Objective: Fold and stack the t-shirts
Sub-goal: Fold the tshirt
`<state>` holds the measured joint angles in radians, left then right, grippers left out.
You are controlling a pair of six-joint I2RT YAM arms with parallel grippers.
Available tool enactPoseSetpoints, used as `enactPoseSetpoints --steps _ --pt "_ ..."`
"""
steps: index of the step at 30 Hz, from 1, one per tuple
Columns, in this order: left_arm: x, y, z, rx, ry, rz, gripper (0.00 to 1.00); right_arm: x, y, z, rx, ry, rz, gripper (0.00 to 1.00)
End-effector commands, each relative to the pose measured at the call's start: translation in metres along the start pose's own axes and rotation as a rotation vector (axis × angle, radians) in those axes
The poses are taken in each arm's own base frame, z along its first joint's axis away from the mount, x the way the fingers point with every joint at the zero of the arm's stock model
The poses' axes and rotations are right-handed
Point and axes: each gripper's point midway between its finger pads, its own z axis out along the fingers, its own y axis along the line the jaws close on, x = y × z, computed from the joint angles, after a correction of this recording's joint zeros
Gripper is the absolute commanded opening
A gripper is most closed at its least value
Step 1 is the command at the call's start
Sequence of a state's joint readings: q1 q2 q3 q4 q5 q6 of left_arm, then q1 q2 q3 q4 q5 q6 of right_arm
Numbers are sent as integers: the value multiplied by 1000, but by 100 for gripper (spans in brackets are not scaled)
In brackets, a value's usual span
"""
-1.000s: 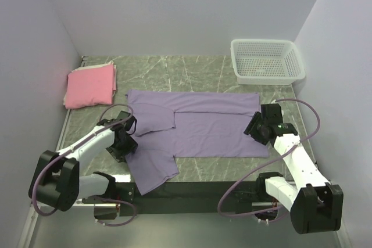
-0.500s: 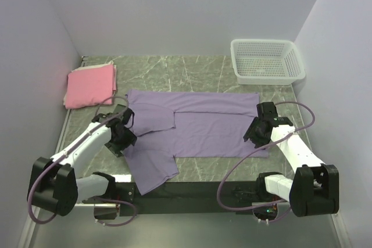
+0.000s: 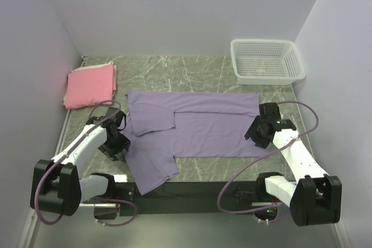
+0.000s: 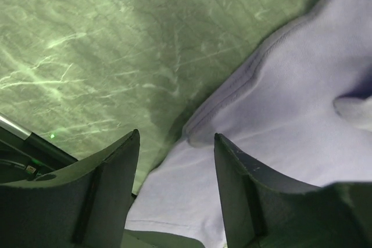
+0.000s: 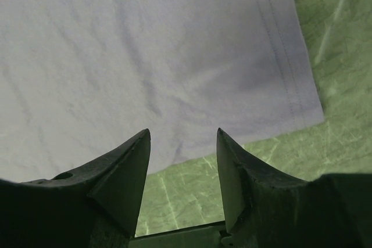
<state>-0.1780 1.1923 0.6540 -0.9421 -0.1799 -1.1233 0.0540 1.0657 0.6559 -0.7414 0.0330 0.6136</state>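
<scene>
We find both arm bases at the bottom of the overhead view. The left gripper sits at the lower left of centre, low over the left edge of the lavender t-shirt. Its wrist view shows the two fingers well apart. Between them we see a seamed edge of the cloth and the green marble-patterned table; nothing is clamped.

The right gripper sits right of centre, over the shirt's lower-right corner. Its fingers are likewise apart, and its wrist view has the stitched hem corner just beyond the tips. We see no cloth pinched there.

The lavender t-shirt lies flat across the middle of the table, long side running left to right. One sleeve reaches toward the bottom of the frame and overlaps the dark strip at the table's near edge. On the far side, a flap of cloth lies folded over the body.

Further back, at the upper left, the pink t-shirt rests folded into a rectangle against the left wall, apart from the lavender one. At the upper right stands a white mesh basket, near the far right corner.
</scene>
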Motion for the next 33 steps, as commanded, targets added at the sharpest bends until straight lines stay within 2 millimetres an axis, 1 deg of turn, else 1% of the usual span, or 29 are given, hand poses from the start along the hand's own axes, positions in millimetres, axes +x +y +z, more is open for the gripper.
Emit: enactPoseSetpoints --steps 1,3,6,12,13,15,18,21,22,24,25,26,28,30,33 --pt "-1 3 -9 10 -9 -16 59 -7 -4 -12 10 -36 21 56" --pt "0 2 -5 8 0 -10 59 -9 -6 -14 22 -46 19 56" --pt "5 -2 4 4 31 13 57 -7 -12 -12 41 -39 28 56" --pt "10 -6 13 16 55 33 56 -7 -20 -2 86 -16 59 56" --pt "14 -5 16 -3 73 41 56 -10 -28 0 110 -12 92 56" --pt "17 -2 21 -33 90 52 56 -9 -37 5 154 11 113 55" --pt "18 -1 23 -43 83 59 52 -7 -46 11 196 46 143 54" --pt "19 0 22 -42 80 46 36 -3 -53 12 234 80 164 52" --pt "18 -1 21 -37 76 42 26 -3 -55 11 250 75 174 52" --pt "15 -1 19 -33 62 37 15 -2 -60 11 275 78 188 51" --pt "14 -2 19 -31 59 37 6 -3 -63 11 294 71 194 50" --pt "14 -3 18 -27 59 38 1 -1 -65 12 312 88 197 50" --pt "15 -2 18 -26 62 39 1 0 -69 11 340 99 213 49" --pt "14 -3 16 -21 58 37 1 4 -75 8 378 120 224 48" --pt "14 -5 16 -6 54 31 1 1 -82 3 406 102 243 48"
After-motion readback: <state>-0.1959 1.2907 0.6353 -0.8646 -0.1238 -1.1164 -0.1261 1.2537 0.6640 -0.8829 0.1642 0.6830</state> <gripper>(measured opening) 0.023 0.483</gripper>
